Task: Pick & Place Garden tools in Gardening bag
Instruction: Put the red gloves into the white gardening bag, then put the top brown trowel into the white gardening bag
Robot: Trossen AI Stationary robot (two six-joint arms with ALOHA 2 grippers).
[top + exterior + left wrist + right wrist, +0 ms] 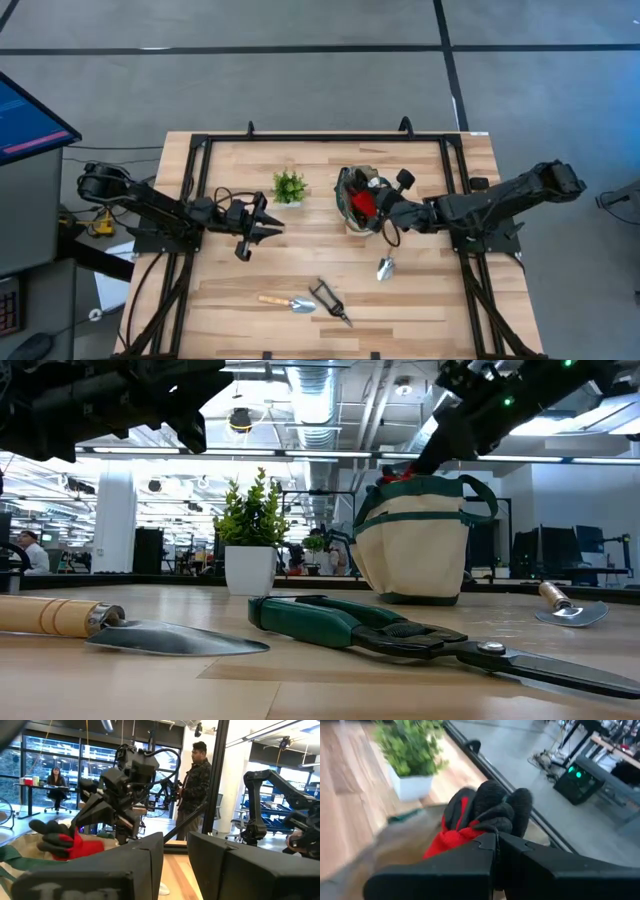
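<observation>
The beige, green-trimmed gardening bag [352,200] stands upright on the table's far middle; it also shows in the low view [415,550]. My right gripper [385,211] is over its opening, shut on a red-and-black glove [480,815]. A wooden-handled trowel [288,301] and green-handled pruners [330,300] lie flat near the front edge. A second trowel [385,266] lies right of them. My left gripper [264,220] is open and empty, left of the bag. My right gripper pinches the glove between its two shut fingers at the red part [451,841], right by the fingertips. The fingers come from the table's right side, slanting down. The glove's black fingers [497,802] stick out beyond the tips, over the bag's opening [30,855].
A small green potted plant [290,186] stands left of the bag, between it and my left gripper. A black frame [320,138] runs round the table's far edge and sides. People show in the room beyond the table [197,775].
</observation>
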